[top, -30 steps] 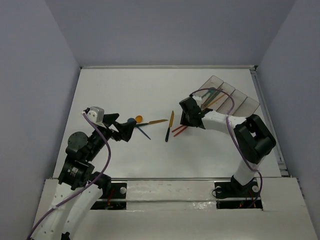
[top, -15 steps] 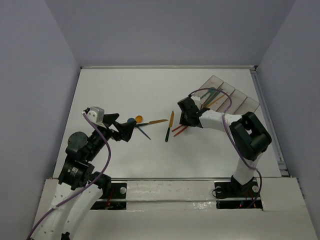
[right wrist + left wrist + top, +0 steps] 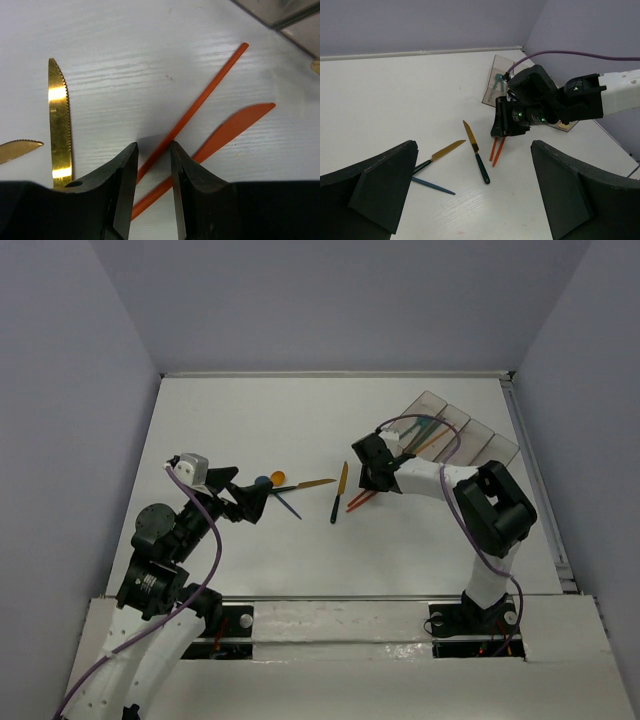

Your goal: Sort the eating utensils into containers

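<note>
My right gripper (image 3: 362,481) is low over two orange utensils (image 3: 358,501) on the table. In the right wrist view the jaws (image 3: 154,150) stand a little apart astride a thin orange handle (image 3: 200,102), and an orange knife (image 3: 235,125) lies just beside it. My left gripper (image 3: 262,502) is wide open and empty (image 3: 475,192), near the blue and orange spoons (image 3: 270,480). Two gold-bladed knives (image 3: 340,492) (image 3: 305,484) lie between the arms. The grey containers (image 3: 465,430) at the back right hold several utensils.
A dark blue handle (image 3: 432,185) lies on the table near my left fingers. The gold serrated blade (image 3: 59,120) lies just left of my right fingers. A container corner (image 3: 280,12) shows at the upper right. Walls enclose the white table (image 3: 300,420).
My right gripper has shifted slightly left and toward the back over the orange utensils. The left arm has not moved.
</note>
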`<state>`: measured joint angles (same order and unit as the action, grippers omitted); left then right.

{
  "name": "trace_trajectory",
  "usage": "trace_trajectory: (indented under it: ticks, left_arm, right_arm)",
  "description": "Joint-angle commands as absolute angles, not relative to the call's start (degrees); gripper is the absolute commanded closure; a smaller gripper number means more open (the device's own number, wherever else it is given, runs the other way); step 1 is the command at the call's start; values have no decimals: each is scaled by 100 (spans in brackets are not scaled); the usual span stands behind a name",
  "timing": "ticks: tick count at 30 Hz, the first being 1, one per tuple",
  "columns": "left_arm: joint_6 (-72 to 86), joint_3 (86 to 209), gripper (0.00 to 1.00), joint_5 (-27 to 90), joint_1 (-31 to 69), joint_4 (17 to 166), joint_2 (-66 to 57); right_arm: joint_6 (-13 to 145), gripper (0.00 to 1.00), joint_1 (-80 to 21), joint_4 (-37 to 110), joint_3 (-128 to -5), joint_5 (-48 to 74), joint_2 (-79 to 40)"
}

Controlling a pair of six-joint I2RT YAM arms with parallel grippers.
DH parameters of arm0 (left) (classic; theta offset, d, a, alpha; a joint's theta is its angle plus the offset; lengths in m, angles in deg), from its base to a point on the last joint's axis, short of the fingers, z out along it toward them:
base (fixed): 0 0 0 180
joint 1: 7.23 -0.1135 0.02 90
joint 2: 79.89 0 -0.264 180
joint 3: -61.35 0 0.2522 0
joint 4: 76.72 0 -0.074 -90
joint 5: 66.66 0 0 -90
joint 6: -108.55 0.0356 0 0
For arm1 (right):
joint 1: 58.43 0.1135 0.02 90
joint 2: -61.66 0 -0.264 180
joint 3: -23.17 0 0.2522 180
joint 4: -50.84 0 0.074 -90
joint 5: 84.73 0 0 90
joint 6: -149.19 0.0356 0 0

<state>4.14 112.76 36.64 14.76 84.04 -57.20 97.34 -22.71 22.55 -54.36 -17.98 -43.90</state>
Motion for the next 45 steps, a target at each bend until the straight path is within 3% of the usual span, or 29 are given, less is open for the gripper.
trace_trajectory:
  ticks: [1,12,17,24,30,35,45]
  left_arm:
    - [423,11475,1,3740,1447,8635,-5687]
    - [423,11475,1,3775,1447,8653,-5687]
    - [423,11475,1,3775,1447,8644,-5713]
    - [423,11475,1,3775,1447,8635,-5704]
    - [431,11475,1,3775,1447,8635,-5695]
    - [431,11475,1,3758,1447,8635,-5678]
    - [449,11466,1,3732,1447,8644,-5590]
  right_arm:
    - [9716,64,-2231,2134,-5678,-1908,-4732]
    - [10023,83,-2169,2117,-5844,-1697,-4978]
    - [10199,100,-2169,2134,-6187,-1591,-5286]
    - [10463,100,-2169,2388,-6460,-1802,-5305]
    - [10148,100,-2169,3406,-5854,-2013,-4120]
    - [9734,100,-2222,3312,-5555,-2382,-3222]
    - [9259,100,-4241,3479,-5106,-1680,-2412]
